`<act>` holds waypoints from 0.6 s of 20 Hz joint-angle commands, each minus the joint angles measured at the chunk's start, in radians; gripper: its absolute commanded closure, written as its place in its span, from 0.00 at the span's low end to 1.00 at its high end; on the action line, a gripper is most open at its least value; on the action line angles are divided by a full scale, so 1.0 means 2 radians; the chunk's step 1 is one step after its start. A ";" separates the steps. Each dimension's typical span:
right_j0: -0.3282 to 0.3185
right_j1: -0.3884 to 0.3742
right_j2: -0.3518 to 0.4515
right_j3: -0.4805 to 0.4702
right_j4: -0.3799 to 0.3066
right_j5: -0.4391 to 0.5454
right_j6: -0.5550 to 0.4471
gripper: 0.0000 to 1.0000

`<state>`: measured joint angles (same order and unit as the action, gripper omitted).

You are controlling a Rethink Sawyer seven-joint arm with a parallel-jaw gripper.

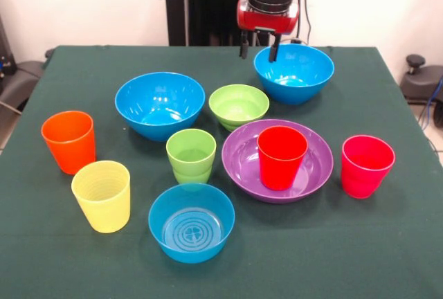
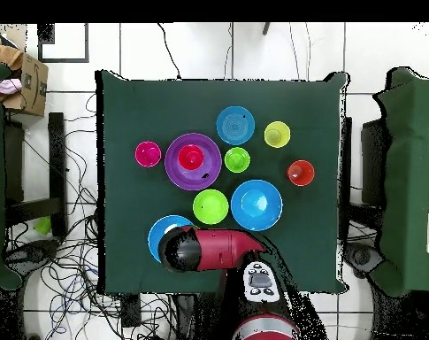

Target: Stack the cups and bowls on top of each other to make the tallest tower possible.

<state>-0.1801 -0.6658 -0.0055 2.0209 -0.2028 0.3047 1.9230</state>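
Above the far glossy blue plastic bowl's (image 1: 294, 72) rim, gripper (image 1: 259, 46) hangs, fingers parted, empty. Best: descend straddling the wall, then close squarely.

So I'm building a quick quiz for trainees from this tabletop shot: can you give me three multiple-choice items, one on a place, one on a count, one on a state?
1. Where does the red cup stand?
A. inside the purple bowl
B. on the bare table
C. inside a blue bowl

2. How many blue bowls are on the table?
A. one
B. two
C. three

3. How is the gripper now?
A. shut on a cup
B. open, holding nothing
C. shut on a bowl rim

Answers: 1 A, the red cup sits upright in the purple bowl's hollow. 2 C, two large blue bowls and a small blue bowl with a ringed bottom. 3 B, its fingers hang apart above the far large blue bowl with nothing between them.
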 commanded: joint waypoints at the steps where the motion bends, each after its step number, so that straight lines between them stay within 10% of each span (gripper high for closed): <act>1: 0.006 0.019 0.032 -0.009 -0.026 -0.022 0.026 0.00; 12: 0.006 0.014 0.032 -0.005 -0.026 -0.020 0.026 0.00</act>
<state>-0.1801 -0.6656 -0.0055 2.0209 -0.2028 0.3047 1.9230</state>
